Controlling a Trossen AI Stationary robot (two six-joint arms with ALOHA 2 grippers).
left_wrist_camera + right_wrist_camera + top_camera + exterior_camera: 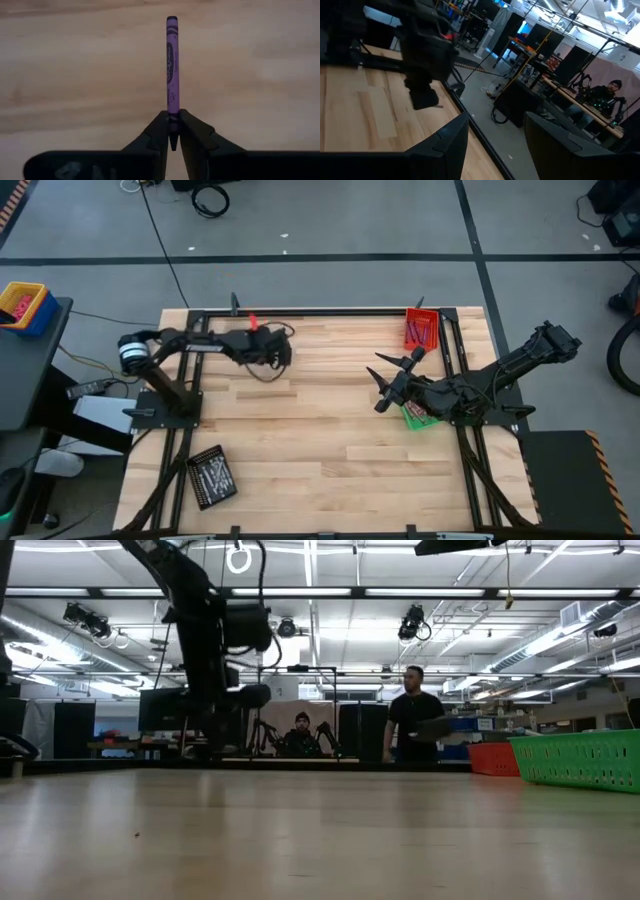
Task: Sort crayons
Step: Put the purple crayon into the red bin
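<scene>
A purple crayon is held in my left gripper, which is shut on it above the bare wood near the table's far left. The left arm also shows in the low view. The crayon itself does not show in the high view. My right gripper is open and empty at the middle right of the table, beside the green tray. Its fingers stand wide apart in the right wrist view. The black tray holds several pale crayons. My left gripper pinches the purple crayon between its two fingers at one end. The crayon's dark tip reaches back between the fingers. The crayon lies crosswise to the fingers and sticks out sideways from their tips, with its free end clear of the wood.
A red tray with crayons stands at the far right corner. The green tray and the red tray show at the right in the low view. Two people are in the room beyond the table. Bare wood lies between the two arms.
</scene>
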